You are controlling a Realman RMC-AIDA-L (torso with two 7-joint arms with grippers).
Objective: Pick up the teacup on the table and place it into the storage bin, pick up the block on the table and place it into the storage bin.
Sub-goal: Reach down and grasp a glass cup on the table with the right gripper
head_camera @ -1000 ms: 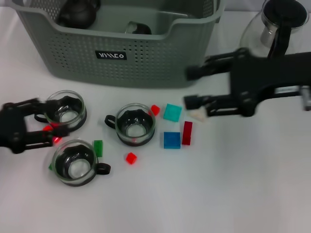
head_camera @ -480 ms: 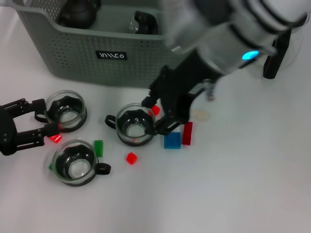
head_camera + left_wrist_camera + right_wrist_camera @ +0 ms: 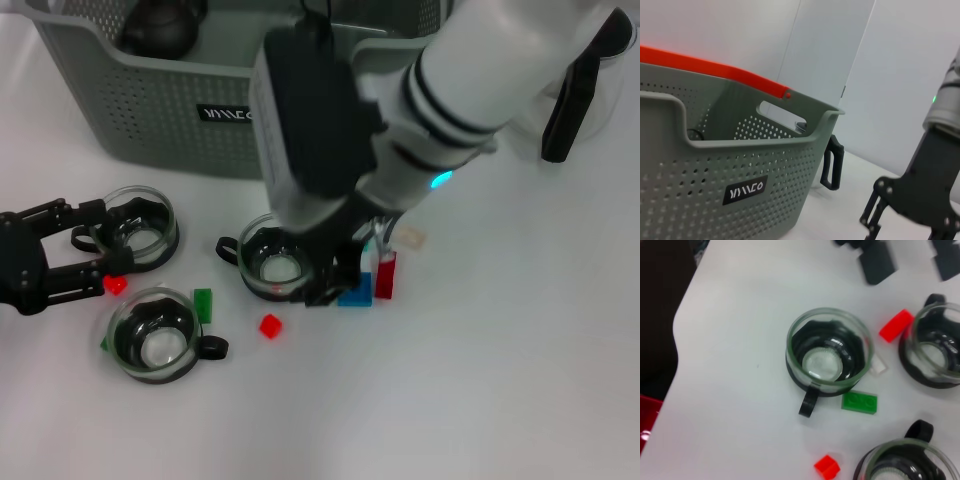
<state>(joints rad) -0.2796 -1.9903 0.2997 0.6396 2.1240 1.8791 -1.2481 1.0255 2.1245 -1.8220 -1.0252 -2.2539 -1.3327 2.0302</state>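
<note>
The right arm [image 3: 400, 130] has swung down over the middle teacup [image 3: 278, 262] and blocks.

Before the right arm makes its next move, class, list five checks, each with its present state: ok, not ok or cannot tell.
1. Right claw gripping the middle teacup: cannot tell, the arm hides it.
2. Middle teacup upright: ok.
3. Space beside that claw: not ok, blue block and dark red block crowd it.
4. Room in the storage bin: ok.
5. Left claw open, apart from the right arm: ok.
</note>
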